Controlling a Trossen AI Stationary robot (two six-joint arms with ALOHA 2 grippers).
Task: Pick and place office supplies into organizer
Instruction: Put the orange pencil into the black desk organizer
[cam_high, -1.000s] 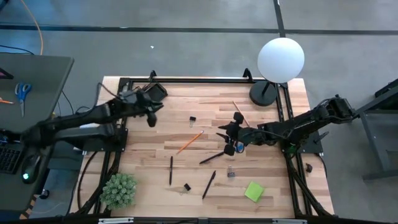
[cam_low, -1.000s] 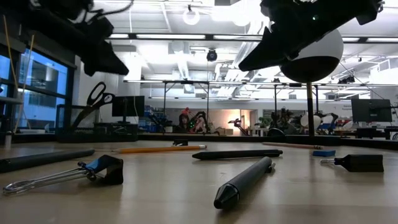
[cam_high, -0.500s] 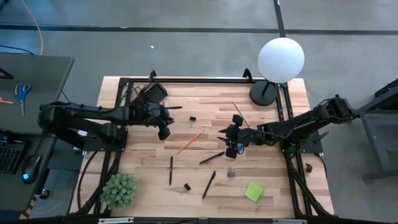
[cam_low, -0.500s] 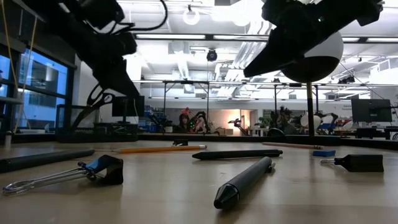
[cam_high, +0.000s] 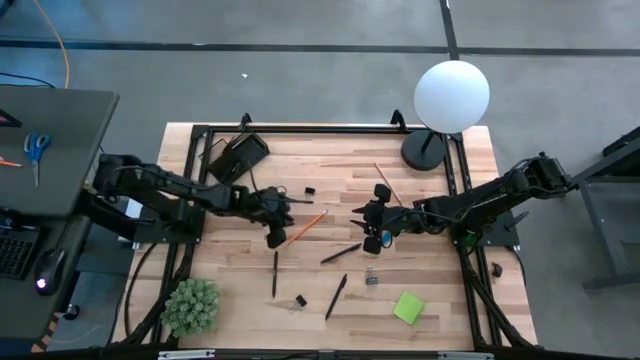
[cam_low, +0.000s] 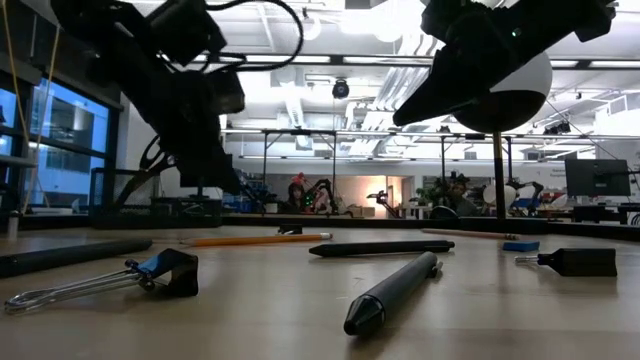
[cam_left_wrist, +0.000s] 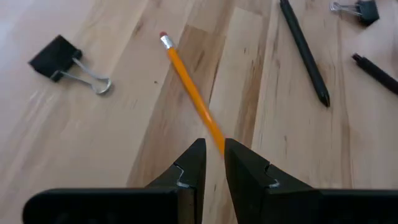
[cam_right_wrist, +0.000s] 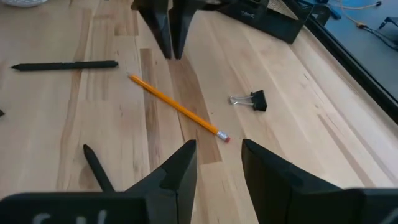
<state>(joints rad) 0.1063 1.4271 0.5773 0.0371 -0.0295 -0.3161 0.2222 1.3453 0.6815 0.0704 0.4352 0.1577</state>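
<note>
The orange pencil (cam_high: 306, 228) lies flat on the table's middle. My left gripper (cam_high: 277, 238) hovers above its tip end; in the left wrist view its fingers (cam_left_wrist: 212, 149) stand a narrow gap apart over the pencil (cam_left_wrist: 189, 90), touching nothing. My right gripper (cam_high: 370, 240) hangs open and empty right of the middle, fingers (cam_right_wrist: 217, 155) pointing toward the pencil (cam_right_wrist: 177, 106). The black organizer (cam_high: 237, 155) sits at the far left. Black pens (cam_high: 275, 273) (cam_high: 336, 296) (cam_high: 342, 253), binder clips (cam_high: 309, 190) (cam_high: 300, 300), a wooden pencil (cam_high: 387, 183) and the green sticky pad (cam_high: 408, 307) lie scattered.
The white globe lamp (cam_high: 451, 93) and its round base (cam_high: 424, 150) stand at the far right corner. A green spiky plant (cam_high: 190, 305) sits at the near left corner. A blue eraser (cam_low: 520, 245) lies under my right arm. Bare wood shows around the organizer.
My left gripper has swung from beside the organizer at the far left toward the table's middle and near edge, coming down until it hangs over the orange pencil's tip end. My right gripper has kept still. Nothing on the table has moved.
</note>
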